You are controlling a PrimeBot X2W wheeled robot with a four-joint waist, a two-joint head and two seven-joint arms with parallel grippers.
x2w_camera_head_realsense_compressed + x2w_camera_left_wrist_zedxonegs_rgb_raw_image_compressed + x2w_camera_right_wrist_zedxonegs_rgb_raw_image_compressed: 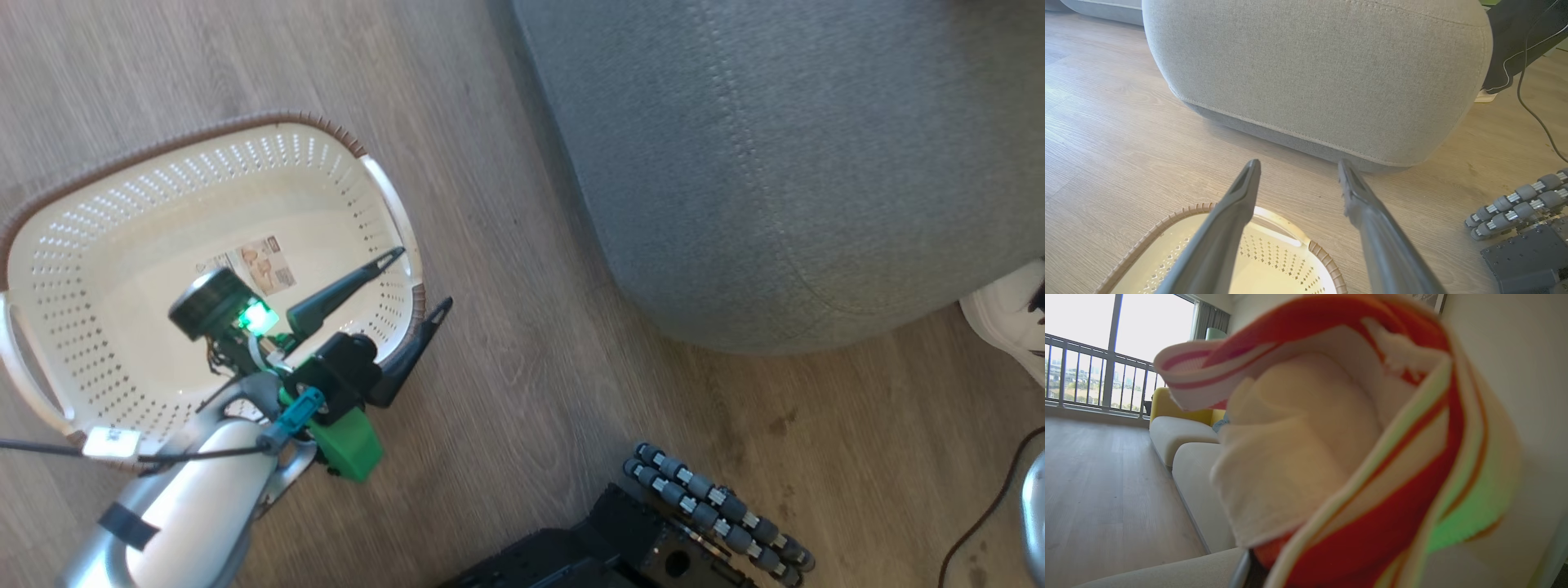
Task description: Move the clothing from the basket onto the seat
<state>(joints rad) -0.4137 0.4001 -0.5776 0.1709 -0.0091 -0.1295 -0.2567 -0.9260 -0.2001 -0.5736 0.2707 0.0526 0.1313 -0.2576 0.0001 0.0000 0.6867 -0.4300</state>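
The left pincer (pixel 424 277) hangs open over the basket (pixel 122 212); the right pincer (pixel 1244 571) grips the red-and-white garment (pixel 1331 457).

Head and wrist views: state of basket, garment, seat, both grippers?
basket, upright on floor, empty
red and white garment, bunched, held aloft
seat, no clothing on visible part
left gripper, open, over basket's edge
right gripper, shut on red and white garment

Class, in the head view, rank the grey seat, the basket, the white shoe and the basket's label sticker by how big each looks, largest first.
1. seat, though cropped by the frame
2. basket
3. shoe, partly out of frame, so unsure
4. label sticker, close to the shoe's visible part
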